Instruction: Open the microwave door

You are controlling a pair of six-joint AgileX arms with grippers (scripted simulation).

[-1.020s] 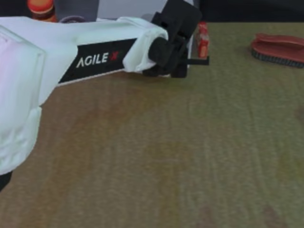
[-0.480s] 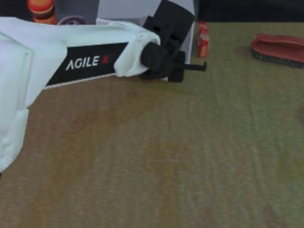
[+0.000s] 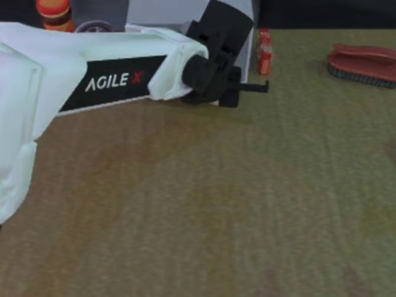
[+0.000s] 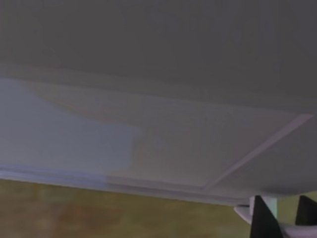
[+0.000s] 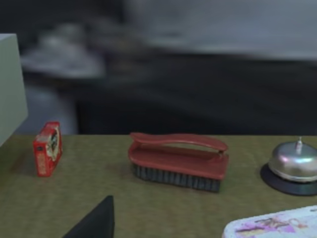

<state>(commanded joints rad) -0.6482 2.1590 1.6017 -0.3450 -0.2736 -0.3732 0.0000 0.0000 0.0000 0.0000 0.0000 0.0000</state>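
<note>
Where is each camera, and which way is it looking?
Top view: above the table, looking down; the left arm reaches to the microwave at the far edge.
Left wrist view: on the left arm, pressed close to the microwave's grey face; fingers show in one corner.
Right wrist view: on the right arm, low, facing a red brush, red box and bell; a dark finger shows.
Shared: top and right wrist views both show the brush and box.

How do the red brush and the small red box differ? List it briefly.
The brush is long and low; the box is small and narrow. The brush lies flat on dark bristles, curved handle on top; the box stands upright with a printed face. Both are red and rest on the table.
</note>
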